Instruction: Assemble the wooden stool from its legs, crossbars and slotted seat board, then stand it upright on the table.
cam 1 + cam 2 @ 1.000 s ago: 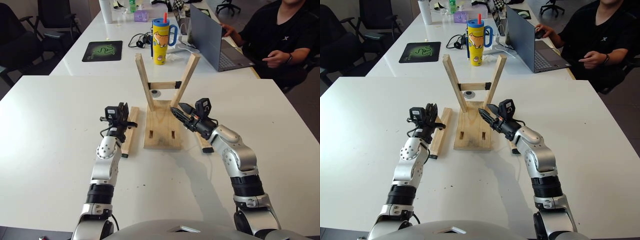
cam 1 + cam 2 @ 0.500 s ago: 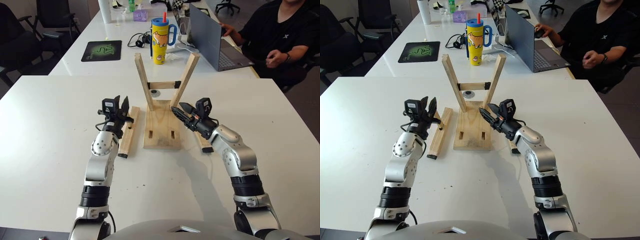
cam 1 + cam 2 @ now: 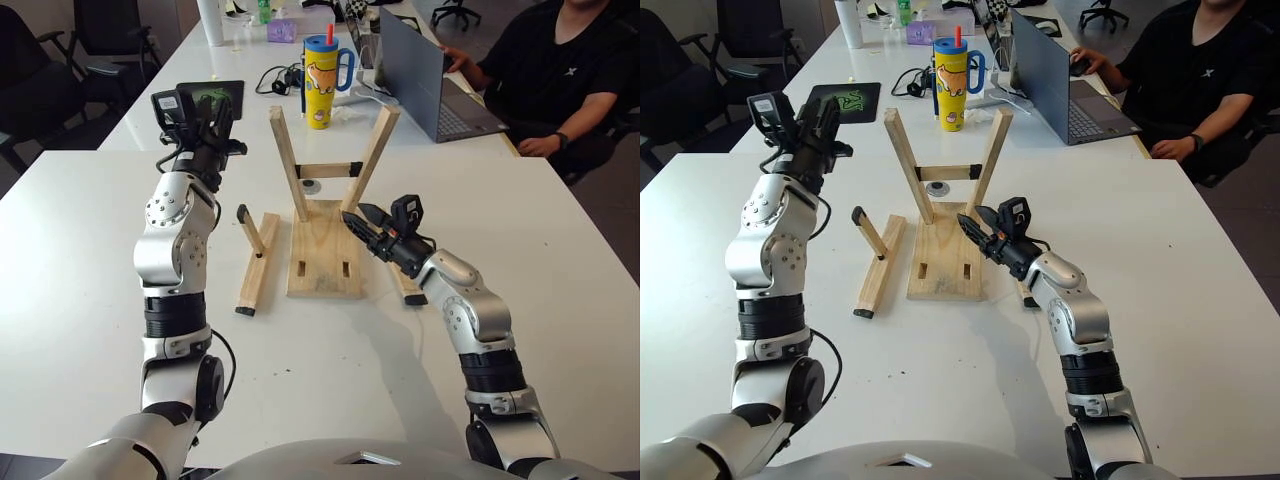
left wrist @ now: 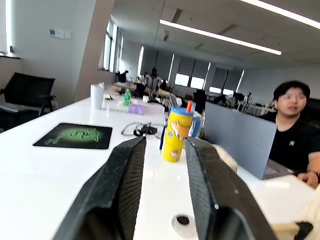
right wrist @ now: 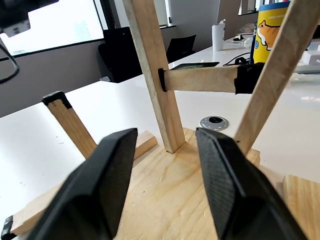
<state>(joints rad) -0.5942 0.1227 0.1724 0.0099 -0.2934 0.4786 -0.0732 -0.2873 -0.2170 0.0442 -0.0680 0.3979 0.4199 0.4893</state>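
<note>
Lifts left gripper [image 3: 210,110] high off the loose leg [image 3: 258,268], fingers spread, empty; keeps right gripper [image 3: 358,218] parted beside the seat board [image 3: 322,265]; leaves that leg unfitted.

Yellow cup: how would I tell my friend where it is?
Look at the long table behind the robot's table. The yellow cup stands between the black-and-green mouse mat and the open laptop. It alone is bright yellow, with a blue handle and red straw.
</note>
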